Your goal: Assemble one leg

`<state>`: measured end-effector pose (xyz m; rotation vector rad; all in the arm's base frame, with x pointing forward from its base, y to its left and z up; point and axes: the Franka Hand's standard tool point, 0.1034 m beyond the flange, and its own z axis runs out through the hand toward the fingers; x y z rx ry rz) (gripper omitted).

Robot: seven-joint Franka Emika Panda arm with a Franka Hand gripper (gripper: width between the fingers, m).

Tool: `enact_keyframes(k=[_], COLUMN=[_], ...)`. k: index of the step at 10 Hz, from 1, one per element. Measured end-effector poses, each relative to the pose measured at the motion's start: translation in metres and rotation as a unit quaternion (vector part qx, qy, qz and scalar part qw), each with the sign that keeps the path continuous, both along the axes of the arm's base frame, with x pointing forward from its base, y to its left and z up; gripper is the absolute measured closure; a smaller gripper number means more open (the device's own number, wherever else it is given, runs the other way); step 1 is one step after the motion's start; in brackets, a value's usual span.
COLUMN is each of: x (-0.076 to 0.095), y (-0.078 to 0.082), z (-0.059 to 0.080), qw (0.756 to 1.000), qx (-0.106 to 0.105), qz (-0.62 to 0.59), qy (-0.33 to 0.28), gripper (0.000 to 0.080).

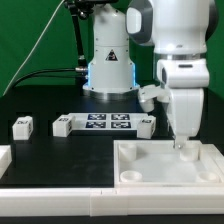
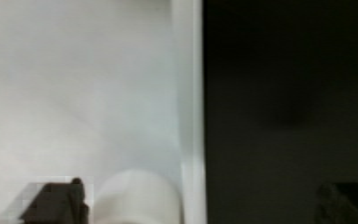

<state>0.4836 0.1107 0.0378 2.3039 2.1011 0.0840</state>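
Surface fills most of my exterior feed: flat, matte black, with a white strip along the near edge at 6 o'clock. Next in size is the arm, made of glossy white rounded shells and reaching down from 1 o'clock. Under it, at 4 to 5 o'clock, lies the tray-like piece: smooth white plastic, square, with a raised rim and round posts at its corners. The marker board sits near the centre, a thin flat white strip carrying two rows of black-and-white square tags.

The hand hangs upright over the tray-like piece's far corner at about 3 o'clock, its tips down at rim level. A small pale stub shows just beneath them, and I cannot tell what it is. On my wrist feed the two dark fingertips stand well apart, so I read the hand as spread wide with nothing clamped. A pale rounded form sits just beside one tip. Behind that, half the picture is smooth white and half is black.

The leg rests at 9 o'clock, well apart from the hand. It is a small, blocky, near-cube piece of white plastic with black-and-white tags on its top and right side. One similar block sits by one end of the marker board, and another block sits by the other end.
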Motion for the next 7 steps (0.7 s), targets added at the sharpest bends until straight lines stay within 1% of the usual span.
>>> enact_keyframes(k=[1, 2, 4, 5, 7], x=[-0.0021, -0.0008, -0.0016, -0.0017, -0.0022], y=[0.0067, 0.0099, 0.0078, 0.0083, 0.0088], z=[0.0081, 0.0113, 0.0086, 0.0085, 0.0082], qw=[1.000, 1.000, 1.000, 0.998, 0.985], qx=[-0.001, 0.000, 0.000, 0.004, 0.011], qz=[-0.013, -0.018, -0.027, -0.068, -0.170], qy=[-0.001, -0.004, -0.002, 0.000, 0.003], gripper=[0.0150, 0.0150, 0.0150, 0.0150, 0.0150])
